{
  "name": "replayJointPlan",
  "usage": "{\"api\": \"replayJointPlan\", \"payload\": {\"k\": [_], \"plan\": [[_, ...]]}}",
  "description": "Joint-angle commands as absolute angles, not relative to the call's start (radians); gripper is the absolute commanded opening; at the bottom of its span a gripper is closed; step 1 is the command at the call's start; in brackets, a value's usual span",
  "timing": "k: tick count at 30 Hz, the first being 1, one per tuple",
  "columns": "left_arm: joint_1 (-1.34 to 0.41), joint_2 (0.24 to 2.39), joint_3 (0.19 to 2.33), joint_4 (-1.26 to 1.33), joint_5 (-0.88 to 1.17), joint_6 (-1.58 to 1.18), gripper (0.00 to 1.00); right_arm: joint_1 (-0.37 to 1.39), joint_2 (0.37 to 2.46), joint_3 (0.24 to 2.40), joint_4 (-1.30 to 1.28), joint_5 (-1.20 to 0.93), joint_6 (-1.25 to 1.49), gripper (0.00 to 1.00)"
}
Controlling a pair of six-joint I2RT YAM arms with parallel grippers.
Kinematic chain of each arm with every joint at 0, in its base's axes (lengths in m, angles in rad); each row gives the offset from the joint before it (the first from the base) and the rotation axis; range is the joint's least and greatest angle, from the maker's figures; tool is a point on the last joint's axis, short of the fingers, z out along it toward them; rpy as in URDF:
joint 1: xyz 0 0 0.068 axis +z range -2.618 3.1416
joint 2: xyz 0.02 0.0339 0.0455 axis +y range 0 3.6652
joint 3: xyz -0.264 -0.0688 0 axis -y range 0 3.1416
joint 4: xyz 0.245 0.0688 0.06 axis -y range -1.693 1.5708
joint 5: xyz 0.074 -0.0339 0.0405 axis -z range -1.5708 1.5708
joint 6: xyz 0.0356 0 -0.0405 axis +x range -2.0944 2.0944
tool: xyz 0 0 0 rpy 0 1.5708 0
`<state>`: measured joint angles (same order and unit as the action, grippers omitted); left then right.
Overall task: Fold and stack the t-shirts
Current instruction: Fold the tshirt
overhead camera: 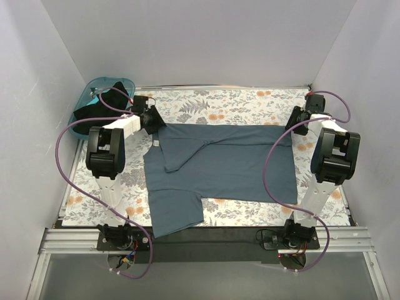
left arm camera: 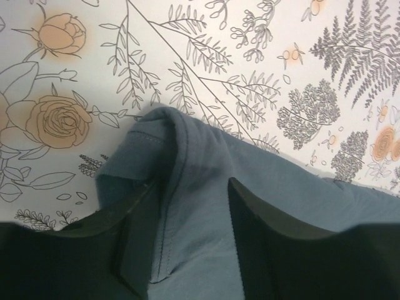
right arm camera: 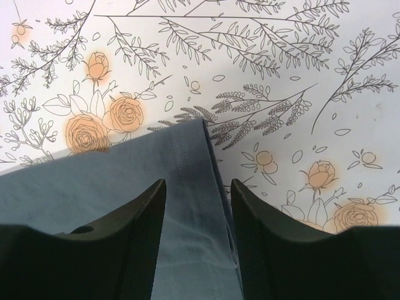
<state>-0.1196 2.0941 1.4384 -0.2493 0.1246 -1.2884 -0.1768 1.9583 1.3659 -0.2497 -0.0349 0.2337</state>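
Note:
A slate blue-grey t-shirt (overhead camera: 231, 165) lies flat on the floral table, with one sleeve folded in over its middle and a small neck label (overhead camera: 156, 143) on its left side. My left gripper (overhead camera: 156, 122) is at the shirt's far left corner. In the left wrist view it (left arm camera: 187, 187) is open, with a raised fold of the shirt (left arm camera: 281, 181) between the jaws. My right gripper (overhead camera: 294, 122) is at the far right corner. In the right wrist view it (right arm camera: 198, 184) is open and straddles the stitched hem (right arm camera: 187, 156). A black t-shirt (overhead camera: 103, 103) lies bunched in the basket.
A teal plastic basket (overhead camera: 94, 84) stands at the far left corner, just behind the left arm. White walls close in the table at the back and both sides. The floral table cover (overhead camera: 237, 103) shows beyond the shirt and along its front right.

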Motion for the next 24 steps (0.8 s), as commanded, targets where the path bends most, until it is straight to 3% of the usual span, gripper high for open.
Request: {"api": "replayJointPlan", "payload": {"k": [1, 3, 9, 12, 13, 17, 24], "plan": [[-0.114, 2.094, 1.465, -0.236, 0.127, -1.266, 0.42, -0.184, 1.980, 1.397, -0.190, -0.064, 0.239, 0.44], [-0.114, 2.095, 1.463, -0.236, 0.121, -1.261, 0.38, -0.184, 1.991, 1.399, -0.187, -0.069, 0.242, 0.44], [-0.103, 2.071, 1.431, -0.230, 0.077, -1.246, 0.13, -0.193, 2.029, 1.396, -0.164, -0.067, 0.245, 0.40], [-0.083, 2.060, 1.414, -0.219, 0.077, -1.246, 0.00, -0.201, 2.049, 1.394, -0.155, -0.077, 0.245, 0.28], [-0.077, 2.054, 1.411, -0.218, 0.077, -1.243, 0.00, -0.202, 2.052, 1.391, -0.153, -0.077, 0.245, 0.17], [-0.048, 2.043, 1.408, -0.216, 0.075, -1.236, 0.00, -0.210, 2.048, 1.384, -0.141, -0.066, 0.241, 0.01], [-0.028, 2.017, 1.371, -0.149, 0.110, -1.233, 0.00, -0.229, 2.028, 1.394, -0.126, -0.066, 0.227, 0.01]]}}
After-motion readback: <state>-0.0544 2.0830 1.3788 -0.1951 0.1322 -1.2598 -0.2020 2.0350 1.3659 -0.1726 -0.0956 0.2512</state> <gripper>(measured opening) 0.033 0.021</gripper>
